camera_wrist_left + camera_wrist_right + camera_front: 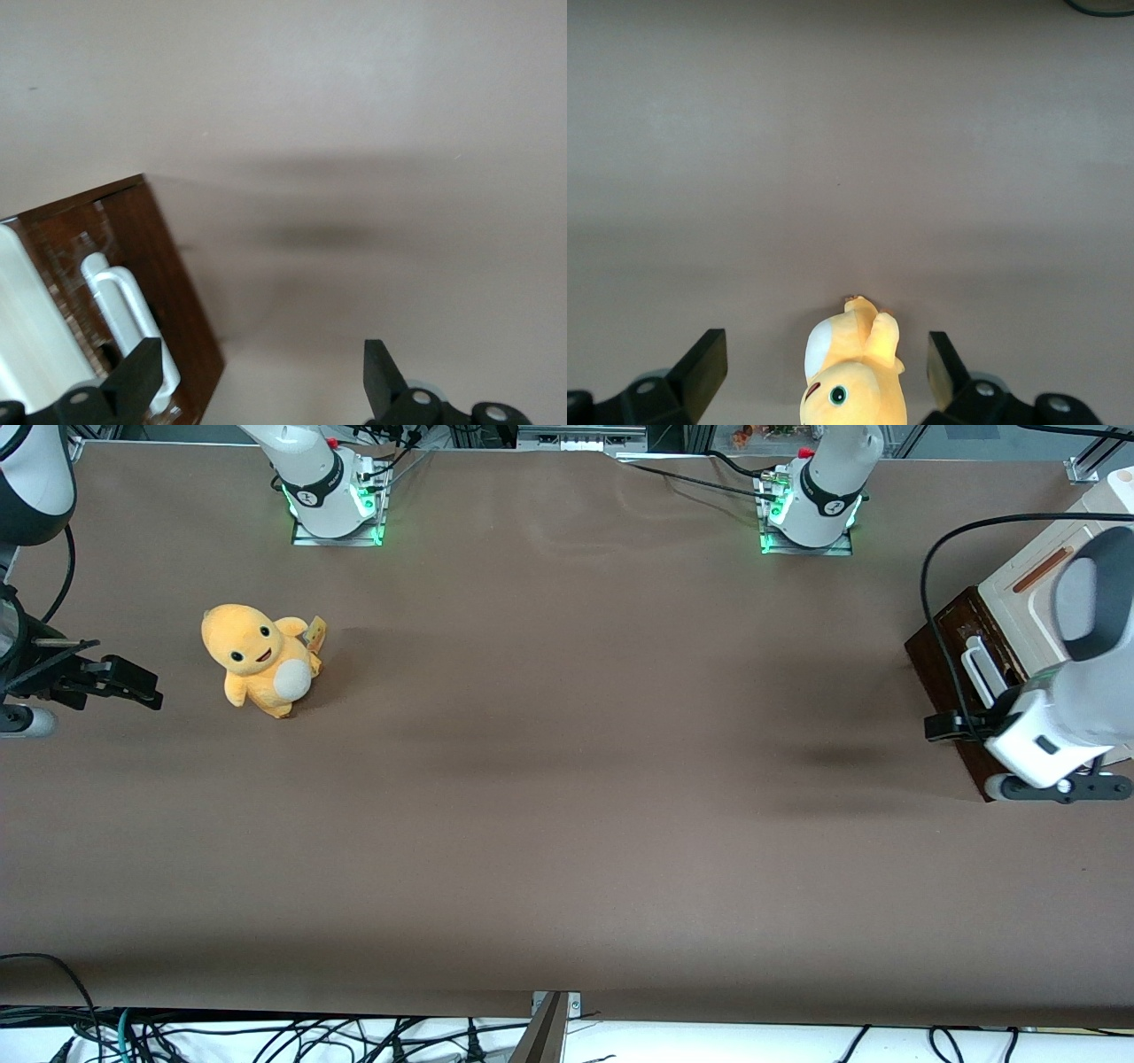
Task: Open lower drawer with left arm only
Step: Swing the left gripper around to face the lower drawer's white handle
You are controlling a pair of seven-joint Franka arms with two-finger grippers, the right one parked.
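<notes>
The lower drawer (941,657) shows its dark brown wooden front at the working arm's end of the table, with a white loop handle (982,669) across it. The left arm (1090,691) hangs over it, and its black gripper (952,724) sits just above the handle's end nearer the front camera. In the left wrist view the gripper (262,359) is open. One finger (142,367) is over the white handle (120,305) and the drawer front (155,257), while its other finger is over bare table. Nothing is held between them.
A cream panel (1028,598) with a slim orange-brown handle (1044,569) rises next to the drawer front. A yellow plush toy (257,657) stands on the brown table cover (567,779) toward the parked arm's end. Both arm bases (811,509) stand along the table edge farthest from the front camera.
</notes>
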